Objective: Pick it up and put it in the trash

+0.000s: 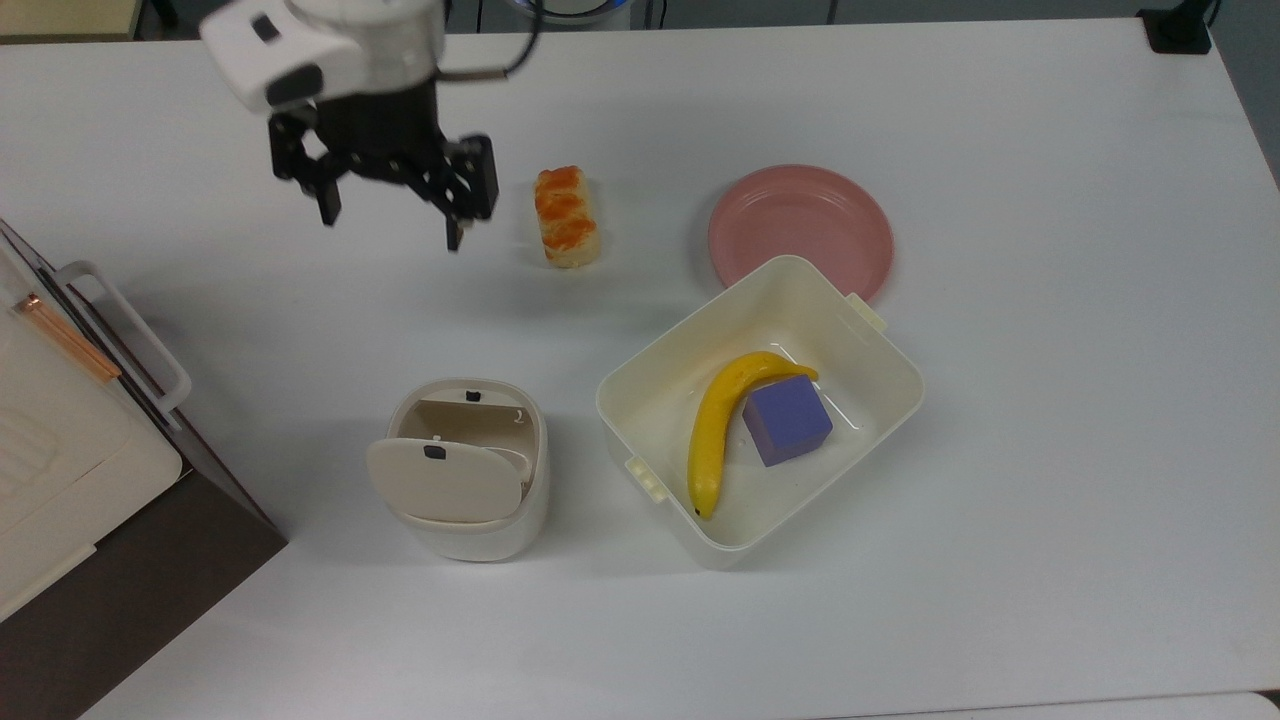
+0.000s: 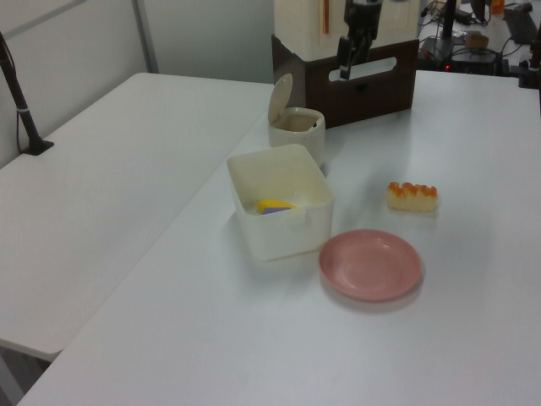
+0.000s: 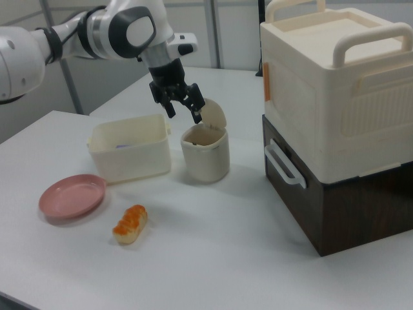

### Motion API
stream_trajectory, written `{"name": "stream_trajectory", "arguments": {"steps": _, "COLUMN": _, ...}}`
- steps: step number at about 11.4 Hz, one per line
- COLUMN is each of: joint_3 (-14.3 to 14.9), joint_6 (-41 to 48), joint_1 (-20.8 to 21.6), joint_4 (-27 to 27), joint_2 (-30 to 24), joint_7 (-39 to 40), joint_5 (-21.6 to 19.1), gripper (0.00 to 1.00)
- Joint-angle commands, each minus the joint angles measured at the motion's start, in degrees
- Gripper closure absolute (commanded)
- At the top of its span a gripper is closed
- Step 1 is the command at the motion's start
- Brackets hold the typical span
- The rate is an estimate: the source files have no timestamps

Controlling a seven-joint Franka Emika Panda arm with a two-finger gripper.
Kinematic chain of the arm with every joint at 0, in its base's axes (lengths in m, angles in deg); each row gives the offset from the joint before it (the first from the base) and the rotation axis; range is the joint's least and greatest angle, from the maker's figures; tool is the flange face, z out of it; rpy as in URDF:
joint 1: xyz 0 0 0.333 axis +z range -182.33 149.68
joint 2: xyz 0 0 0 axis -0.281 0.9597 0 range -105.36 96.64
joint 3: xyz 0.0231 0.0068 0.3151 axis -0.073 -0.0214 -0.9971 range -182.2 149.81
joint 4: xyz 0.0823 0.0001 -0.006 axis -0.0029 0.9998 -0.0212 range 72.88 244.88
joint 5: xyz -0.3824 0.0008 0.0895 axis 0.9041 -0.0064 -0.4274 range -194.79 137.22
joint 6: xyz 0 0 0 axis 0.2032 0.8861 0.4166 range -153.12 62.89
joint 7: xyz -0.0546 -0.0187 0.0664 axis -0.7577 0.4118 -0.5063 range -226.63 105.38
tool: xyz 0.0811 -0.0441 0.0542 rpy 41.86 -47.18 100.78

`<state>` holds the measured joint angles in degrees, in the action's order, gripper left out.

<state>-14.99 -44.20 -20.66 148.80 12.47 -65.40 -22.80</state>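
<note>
The trash [image 1: 480, 535] is a small cream bin with its flap lid [image 1: 440, 482] tilted up; in the right view the trash [image 3: 205, 158] stands beside the dark box, and in the left view the trash [image 2: 300, 139] stands behind the tub. The paper wad is hidden; I see only the bin's brownish inside. My gripper [image 1: 390, 226] is open and empty, well away from the bin toward the top view's upper left. In the right view my gripper [image 3: 184, 115] hangs just above the lid. In the left view my gripper [image 2: 348, 61] is high in front of the box.
An orange-glazed bread loaf [image 1: 566, 216] lies right of the gripper in the top view. A cream tub [image 1: 655, 355] holds a banana [image 1: 715, 430] and a purple cube [image 1: 787, 420]. A pink plate [image 1: 800, 225] sits behind it. A cream-and-brown box stack [image 3: 335, 97] stands at the top view's left edge.
</note>
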Motion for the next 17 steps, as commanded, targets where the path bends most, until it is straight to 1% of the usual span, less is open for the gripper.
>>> {"name": "stream_trajectory", "arguments": {"steps": 1, "joint_3": -0.42, "joint_6": 5.86, "joint_1": -1.9, "joint_4": 1.12, "joint_2": -4.78, "joint_7": 5.54, "joint_5": -3.17, "gripper": 0.0}}
{"name": "stream_trajectory", "arguments": {"steps": 3, "joint_3": -0.42, "joint_6": 11.14, "joint_1": -1.73, "joint_4": 1.47, "joint_2": -7.5, "joint_7": 10.2, "joint_5": -3.26, "gripper": 0.0}}
{"name": "stream_trajectory", "arguments": {"steps": 5, "joint_3": 0.28, "joint_6": 11.87, "joint_1": -1.02, "joint_4": 3.22, "joint_2": -10.49, "joint_7": 10.22, "joint_5": -3.7, "gripper": 0.0}}
{"name": "stream_trajectory", "arguments": {"steps": 7, "joint_3": 1.6, "joint_6": 11.26, "joint_1": -0.85, "joint_4": 6.63, "joint_2": -13.65, "joint_7": 9.79, "joint_5": -7.81, "gripper": 0.0}}
{"name": "stream_trajectory", "arguments": {"steps": 9, "joint_3": 2.39, "joint_6": 11.08, "joint_1": -0.06, "joint_4": 9.98, "joint_2": -16.11, "joint_7": 9.61, "joint_5": -8.54, "gripper": 0.0}}
{"name": "stream_trajectory", "arguments": {"steps": 10, "joint_3": 2.4, "joint_6": 10.03, "joint_1": 0.03, "joint_4": 11.48, "joint_2": -16.74, "joint_7": 9.61, "joint_5": -8.89, "gripper": 0.0}}
{"name": "stream_trajectory", "arguments": {"steps": 12, "joint_3": 2.31, "joint_6": 7.22, "joint_1": 1.52, "joint_4": 14.38, "joint_2": -17.53, "joint_7": 8.82, "joint_5": -9.15, "gripper": 0.0}}
{"name": "stream_trajectory", "arguments": {"steps": 14, "joint_3": 2.13, "joint_6": 6.95, "joint_1": 1.7, "joint_4": 14.57, "joint_2": -17.45, "joint_7": 4.79, "joint_5": -9.15, "gripper": 0.0}}
{"name": "stream_trajectory", "arguments": {"steps": 17, "joint_3": 2.13, "joint_6": 6.68, "joint_1": 1.7, "joint_4": 14.3, "joint_2": -17.18, "joint_7": 4.51, "joint_5": -9.24, "gripper": 0.0}}
